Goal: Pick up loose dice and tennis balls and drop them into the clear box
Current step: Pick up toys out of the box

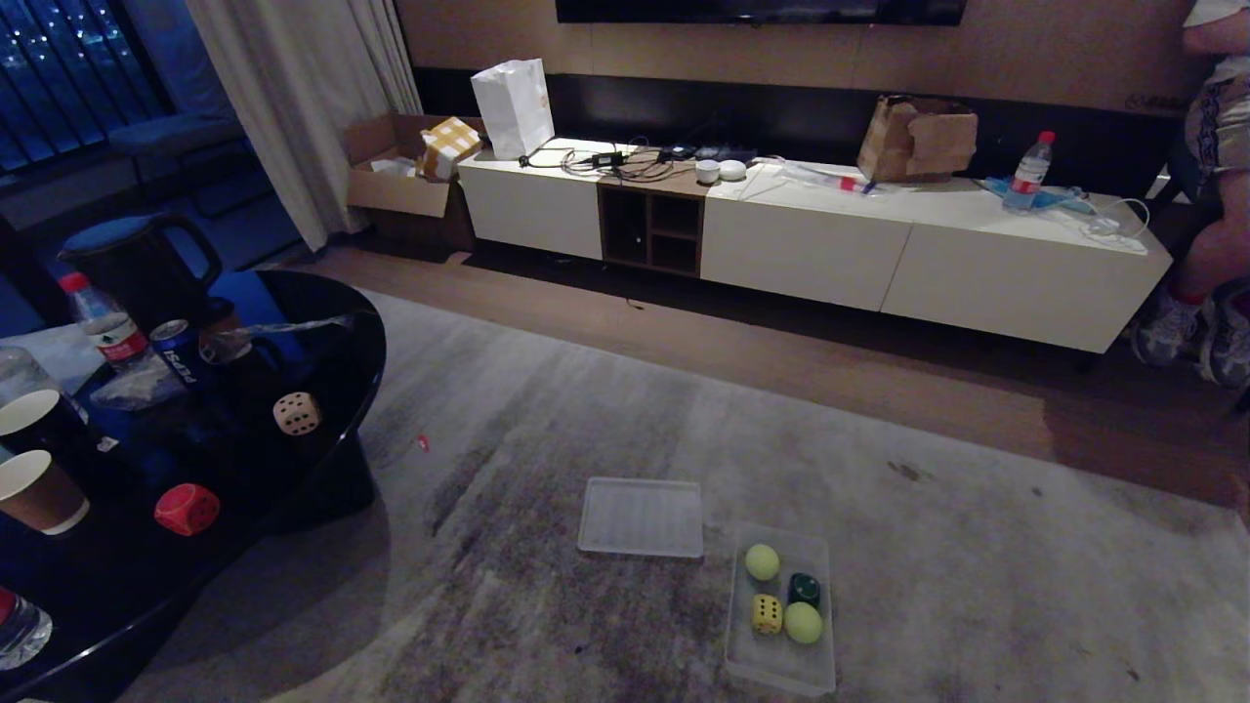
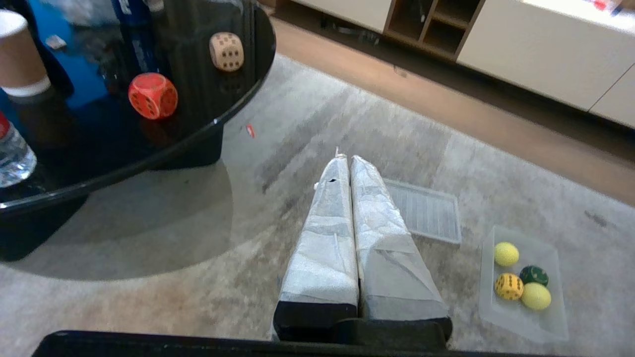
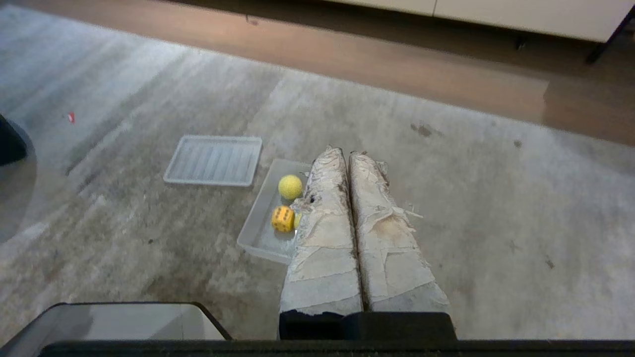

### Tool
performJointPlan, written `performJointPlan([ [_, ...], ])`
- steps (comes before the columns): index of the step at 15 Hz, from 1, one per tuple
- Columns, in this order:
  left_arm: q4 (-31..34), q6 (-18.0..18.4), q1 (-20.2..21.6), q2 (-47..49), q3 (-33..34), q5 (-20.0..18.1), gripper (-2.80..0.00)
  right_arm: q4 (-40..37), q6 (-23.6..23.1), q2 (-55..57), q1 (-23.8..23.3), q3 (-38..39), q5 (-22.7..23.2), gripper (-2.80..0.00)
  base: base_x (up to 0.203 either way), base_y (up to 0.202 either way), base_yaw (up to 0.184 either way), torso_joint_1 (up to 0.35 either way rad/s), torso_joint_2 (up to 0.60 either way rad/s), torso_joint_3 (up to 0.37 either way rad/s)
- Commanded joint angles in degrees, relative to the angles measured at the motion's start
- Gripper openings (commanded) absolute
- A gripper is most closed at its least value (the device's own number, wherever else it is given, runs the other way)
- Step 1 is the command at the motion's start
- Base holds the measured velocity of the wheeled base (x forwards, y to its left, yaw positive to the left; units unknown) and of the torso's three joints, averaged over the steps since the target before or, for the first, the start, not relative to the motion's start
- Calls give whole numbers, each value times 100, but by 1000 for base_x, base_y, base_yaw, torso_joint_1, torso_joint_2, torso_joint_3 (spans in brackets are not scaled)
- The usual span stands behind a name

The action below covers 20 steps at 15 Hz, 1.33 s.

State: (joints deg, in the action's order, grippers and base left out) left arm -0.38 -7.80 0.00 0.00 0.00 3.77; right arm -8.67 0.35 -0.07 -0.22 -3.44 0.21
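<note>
Two dice sitting loose on the black table (image 1: 322,322): red die (image 1: 187,509), beige die (image 1: 297,413). Clear box (image 1: 778,669) lying on rug. Left gripper (image 2: 344,159) and right gripper (image 3: 347,150) both hanging pressed together, empty.

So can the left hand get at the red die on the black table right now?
Probably not yet. The left hand is shut and hangs over the carpet, well short of the red die. Nothing blocks the way across the black table; a paper cup stands off to one side.
</note>
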Motion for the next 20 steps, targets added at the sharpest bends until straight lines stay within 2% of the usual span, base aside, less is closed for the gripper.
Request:
performJointPlan([
  [1,1,-11,0,9,0,1,-280,-3,7,7,1,1,5,-280,0,0,0,2,5,193],
  [7,3,7,0,0,0,1,-280,-3,1,7,4,1,14,-280,0,0,0,2,4,191],
  [13,11,16,0,1,0,1,-280,-3,0,7,4,1,5,-280,0,0,0,0,2,25],
  [20,9,-2,0,0,9,1,-280,-3,0,7,0,1,5,-280,2,-6,144,3,3,3],
])
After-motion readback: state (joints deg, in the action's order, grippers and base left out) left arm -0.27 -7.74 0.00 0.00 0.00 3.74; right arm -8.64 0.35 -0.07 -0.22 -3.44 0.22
